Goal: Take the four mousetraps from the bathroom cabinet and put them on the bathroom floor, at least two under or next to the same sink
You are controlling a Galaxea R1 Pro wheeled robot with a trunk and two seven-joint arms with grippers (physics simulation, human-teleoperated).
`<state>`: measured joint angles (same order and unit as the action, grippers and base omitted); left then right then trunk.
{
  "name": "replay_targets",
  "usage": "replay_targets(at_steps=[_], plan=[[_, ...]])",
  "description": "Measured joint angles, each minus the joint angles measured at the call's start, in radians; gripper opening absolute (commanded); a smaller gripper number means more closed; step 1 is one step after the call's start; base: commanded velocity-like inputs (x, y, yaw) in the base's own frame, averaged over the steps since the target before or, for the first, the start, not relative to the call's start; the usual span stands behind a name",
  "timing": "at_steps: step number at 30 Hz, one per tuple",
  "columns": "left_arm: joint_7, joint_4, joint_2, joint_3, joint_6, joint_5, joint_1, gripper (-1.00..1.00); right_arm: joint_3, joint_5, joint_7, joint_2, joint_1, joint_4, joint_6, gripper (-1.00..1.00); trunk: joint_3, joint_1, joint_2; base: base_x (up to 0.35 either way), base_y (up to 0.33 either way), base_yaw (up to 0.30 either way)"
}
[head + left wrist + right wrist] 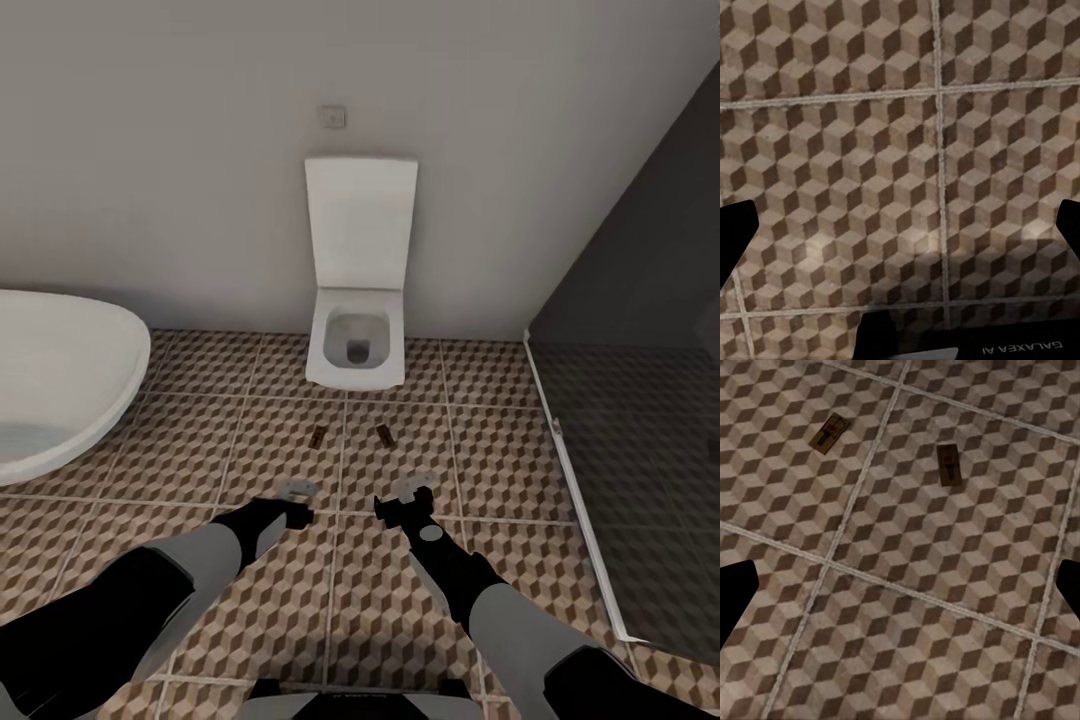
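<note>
We see two mousetraps (318,435) (384,433) lying apart on the bathroom floor (200,420) before the toilet (357,345); both grippers (298,492) (409,494) hover nearby, fingers apart, holding nothing.

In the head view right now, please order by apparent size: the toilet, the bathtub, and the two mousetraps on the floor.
1. Bathtub, although the picture's edge cuts it off.
2. Toilet.
3. Left mousetrap and right mousetrap: these look alike in size, so I do not rank them.
</note>
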<state>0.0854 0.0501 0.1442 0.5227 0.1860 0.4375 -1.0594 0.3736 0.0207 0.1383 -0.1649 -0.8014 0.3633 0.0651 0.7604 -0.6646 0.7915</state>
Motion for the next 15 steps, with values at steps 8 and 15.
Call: replay_targets(at_steps=[8,15], plan=[[0.002,0.020,-0.008,-0.001,-0.017,0.003,0.000,1.00,0.000,0.000,0.000,0.001,0.000,-0.001,0.000,1.00,-0.025,0.031,-0.056,0.000,0.000,0.000],[0.003,0.023,-0.026,-0.002,-0.055,0.004,0.004,1.00,0.001,0.000,0.000,0.008,0.000,-0.014,0.001,1.00,-0.047,0.058,-0.105,0.000,0.000,0.000]])
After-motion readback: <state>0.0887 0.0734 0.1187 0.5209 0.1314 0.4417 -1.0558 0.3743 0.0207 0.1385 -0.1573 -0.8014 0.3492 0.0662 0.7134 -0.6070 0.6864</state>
